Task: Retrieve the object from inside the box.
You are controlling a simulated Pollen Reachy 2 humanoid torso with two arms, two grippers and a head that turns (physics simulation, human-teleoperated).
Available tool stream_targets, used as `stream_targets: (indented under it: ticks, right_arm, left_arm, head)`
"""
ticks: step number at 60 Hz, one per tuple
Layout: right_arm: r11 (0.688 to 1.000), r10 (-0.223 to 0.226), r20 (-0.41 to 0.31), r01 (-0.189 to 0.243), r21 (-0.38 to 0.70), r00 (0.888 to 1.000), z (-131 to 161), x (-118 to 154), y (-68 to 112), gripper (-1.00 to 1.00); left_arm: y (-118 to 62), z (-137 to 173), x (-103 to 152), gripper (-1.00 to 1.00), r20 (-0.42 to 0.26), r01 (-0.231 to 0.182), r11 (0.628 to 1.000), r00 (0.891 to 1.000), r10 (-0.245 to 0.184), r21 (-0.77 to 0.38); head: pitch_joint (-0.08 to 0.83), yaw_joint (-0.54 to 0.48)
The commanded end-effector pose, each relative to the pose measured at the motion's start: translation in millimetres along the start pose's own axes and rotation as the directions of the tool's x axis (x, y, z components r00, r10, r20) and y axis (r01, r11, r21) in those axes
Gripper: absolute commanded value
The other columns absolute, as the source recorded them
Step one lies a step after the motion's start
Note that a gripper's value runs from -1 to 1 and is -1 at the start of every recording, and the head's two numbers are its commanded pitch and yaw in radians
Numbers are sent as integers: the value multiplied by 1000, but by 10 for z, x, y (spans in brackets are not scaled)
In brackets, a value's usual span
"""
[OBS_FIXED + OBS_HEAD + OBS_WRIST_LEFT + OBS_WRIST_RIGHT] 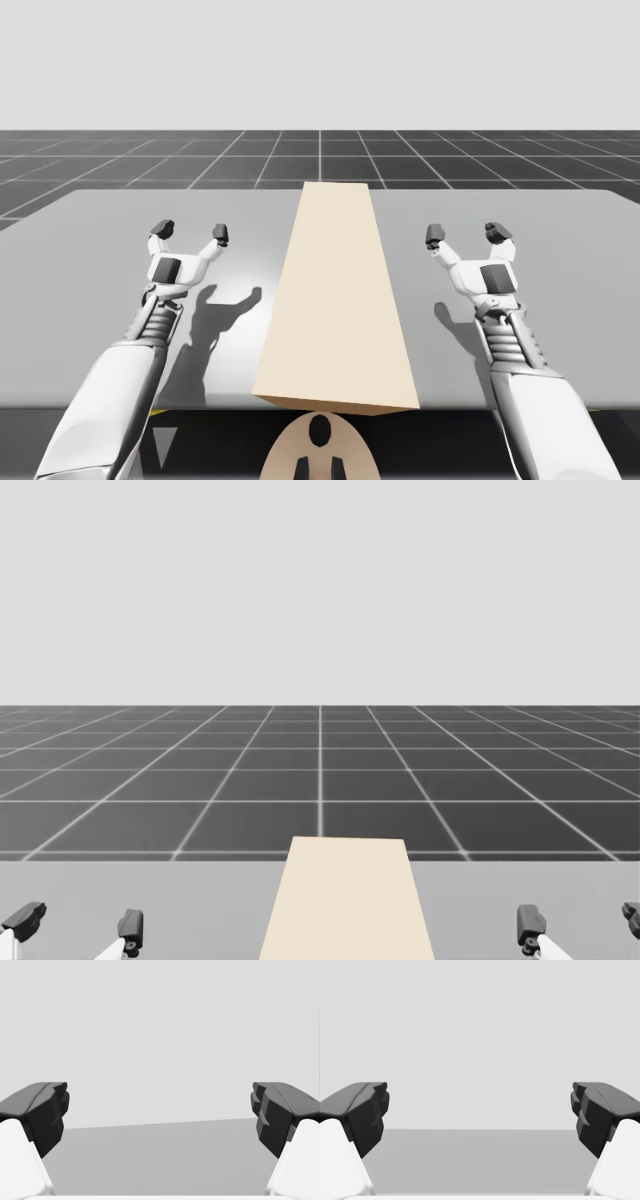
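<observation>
While the tan box lies down the centre of the frame on the table, its object hidden inside, the left pincer and right pincer flank it, both released, evidently leaving access clear.

A simulated test space: a dark floor ruled in a pale square grid runs to a flat horizon under a blank light-grey backdrop, and the plain, textureless grey worktop carries 1 featureless beige box.
</observation>
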State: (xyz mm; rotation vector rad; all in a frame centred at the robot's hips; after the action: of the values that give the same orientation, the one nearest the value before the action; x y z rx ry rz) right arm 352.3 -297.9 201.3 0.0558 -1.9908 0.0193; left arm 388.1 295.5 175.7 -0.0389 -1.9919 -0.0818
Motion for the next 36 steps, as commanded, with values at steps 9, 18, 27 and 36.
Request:
stream_targets:
  ticks: [9,18,27,36]
  right_arm:
    - [999,4,-56,-2,38,998,3,-53,23,-1000]
    - [994,-16,-123,29,105,992,8,-129,36,-1000]
    - [971,5,-183,39,234,983,54,-201,99,-1000]
    - [924,-19,-264,118,363,964,123,-248,174,-1000]
  left_arm:
    - [5,-9,-27,-1000,-39,-5,1000,999,4,-13]
    - [-1,-13,-114,-1000,-174,-28,997,985,14,-79]
    - [-66,45,-184,-1000,-264,-31,968,964,-37,-250]
    - [-158,137,-187,-1000,-270,-45,917,960,-70,-395]
  head:
    - [6,0]
    - [8,2]
    - [9,1]
    - [8,1]
